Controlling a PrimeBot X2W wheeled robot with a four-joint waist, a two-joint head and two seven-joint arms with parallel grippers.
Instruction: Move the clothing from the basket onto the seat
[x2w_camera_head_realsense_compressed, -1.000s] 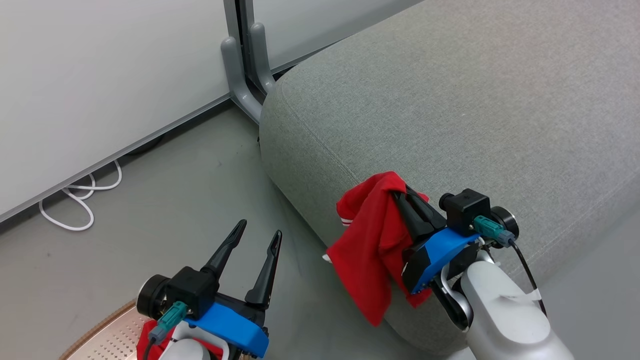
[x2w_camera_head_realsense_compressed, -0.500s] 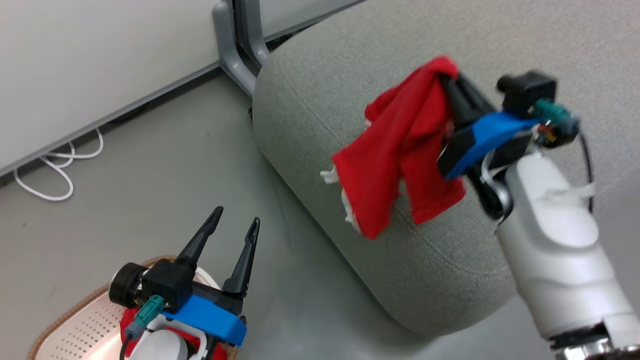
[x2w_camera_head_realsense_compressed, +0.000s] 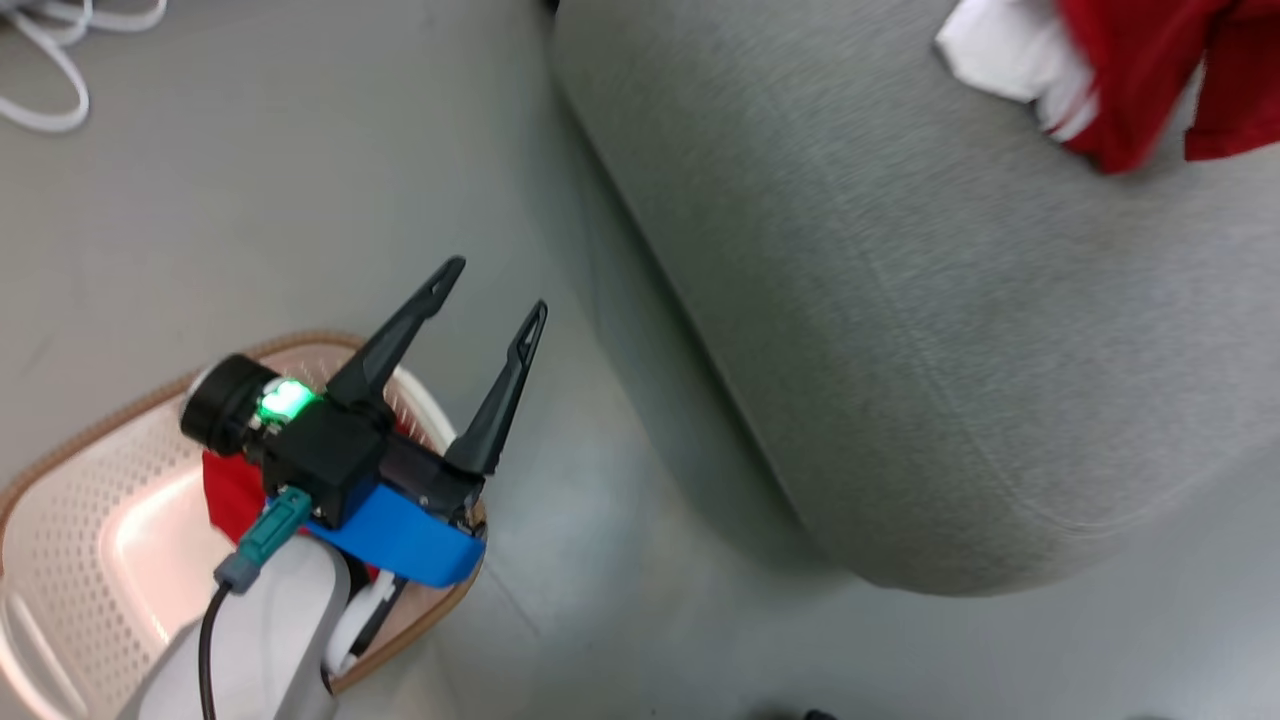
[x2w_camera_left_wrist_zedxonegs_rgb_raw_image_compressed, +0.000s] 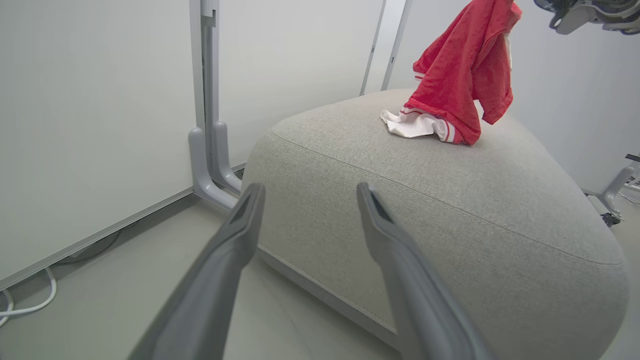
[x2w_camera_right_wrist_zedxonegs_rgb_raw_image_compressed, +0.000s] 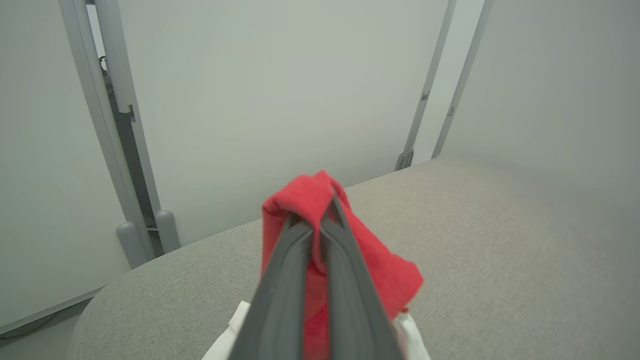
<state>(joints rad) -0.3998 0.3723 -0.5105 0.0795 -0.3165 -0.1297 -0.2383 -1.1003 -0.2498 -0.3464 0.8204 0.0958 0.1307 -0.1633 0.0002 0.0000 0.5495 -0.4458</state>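
In the head view, the left gripper is seen with its fingers spread and nothing between them. It is held above the basket, a perforated cream plastic tub with a brown woven-look rim, which stands on the smooth grey floor. A red garment lies inside the basket, partly hidden behind the gripper. The seat, a rounded grey woven cushion, is blurred. At its upper right the other garment is glimpsed, red with a white panel.

In the left wrist view, that other garment is shown hanging in limp folds, its white striped hem resting on the seat top and its red part held up above. It is judged light, soft and not fragile. A pinch on any bunched fold should suffice, though thin cloth may slip from a shallow grip.

In the right wrist view, the right gripper is clamped on a gathered red fold of it, above the cushion and before pale wall panels.
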